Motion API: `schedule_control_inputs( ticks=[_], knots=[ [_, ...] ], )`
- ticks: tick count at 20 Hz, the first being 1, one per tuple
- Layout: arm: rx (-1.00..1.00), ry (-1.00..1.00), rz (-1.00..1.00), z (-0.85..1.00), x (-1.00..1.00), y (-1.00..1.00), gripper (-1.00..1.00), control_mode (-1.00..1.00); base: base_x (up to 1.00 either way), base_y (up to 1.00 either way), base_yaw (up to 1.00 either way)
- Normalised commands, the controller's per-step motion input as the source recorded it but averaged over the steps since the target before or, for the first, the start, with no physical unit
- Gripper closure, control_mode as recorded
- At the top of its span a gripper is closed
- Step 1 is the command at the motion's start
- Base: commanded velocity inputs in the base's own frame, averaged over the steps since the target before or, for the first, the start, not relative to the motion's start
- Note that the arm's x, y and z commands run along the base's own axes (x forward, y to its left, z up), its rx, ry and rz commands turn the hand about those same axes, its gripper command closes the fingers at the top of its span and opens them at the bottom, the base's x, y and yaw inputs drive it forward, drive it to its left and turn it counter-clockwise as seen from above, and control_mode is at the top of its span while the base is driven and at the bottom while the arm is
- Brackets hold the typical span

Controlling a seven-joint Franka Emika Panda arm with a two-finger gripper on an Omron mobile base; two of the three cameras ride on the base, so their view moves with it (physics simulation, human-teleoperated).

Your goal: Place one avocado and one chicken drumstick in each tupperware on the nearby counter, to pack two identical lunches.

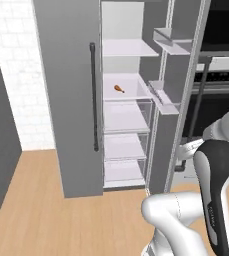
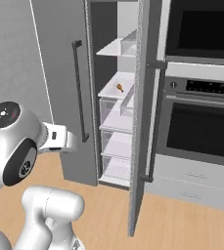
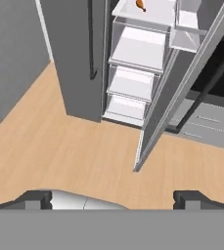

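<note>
Reaching in could go wrong: the chicken drumstick [image 1: 119, 89] lies mid-shelf in the fridge [image 1: 126, 100], well apart from the pincer [image 3: 112, 199], whose jaws stand wide and empty; the half-open door [image 2: 139, 122] might snag the arm.

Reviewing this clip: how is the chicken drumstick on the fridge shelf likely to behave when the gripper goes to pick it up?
The chicken drumstick looks rigid, so it probably won't flop. Thick at one end and thin at the other, it may pivot or roll on the smooth shelf if nudged. It looks small, likely light; the gripper stands open.
</note>
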Motion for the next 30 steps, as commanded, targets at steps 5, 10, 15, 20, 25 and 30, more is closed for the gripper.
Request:
schedule_control_inputs(
  ticks=[5, 10, 15, 20, 25, 30],
  knots=[
    [0.00, 0.00, 0.00, 0.00, 0.00, 0.00, -1.00, 1.00, 0.38, 0.78, -0.19],
    [0.00, 0.00, 0.00, 0.00, 0.00, 0.00, -1.00, 1.00, 0.59, -0.15, -0.07],
    [0.00, 0.00, 0.00, 0.00, 0.00, 0.00, -1.00, 1.00, 0.67, -0.42, 0.00],
    [0.00, 0.00, 0.00, 0.00, 0.00, 0.00, -1.00, 1.00, 0.51, -0.31, 0.00],
    [0.00, 0.00, 0.00, 0.00, 0.00, 0.00, -1.00, 1.00, 0.60, 0.00, 0.00],
    [0.00, 0.00, 0.00, 0.00, 0.00, 0.00, -1.00, 1.00, 0.61, -0.06, 0.00]
  ],
)
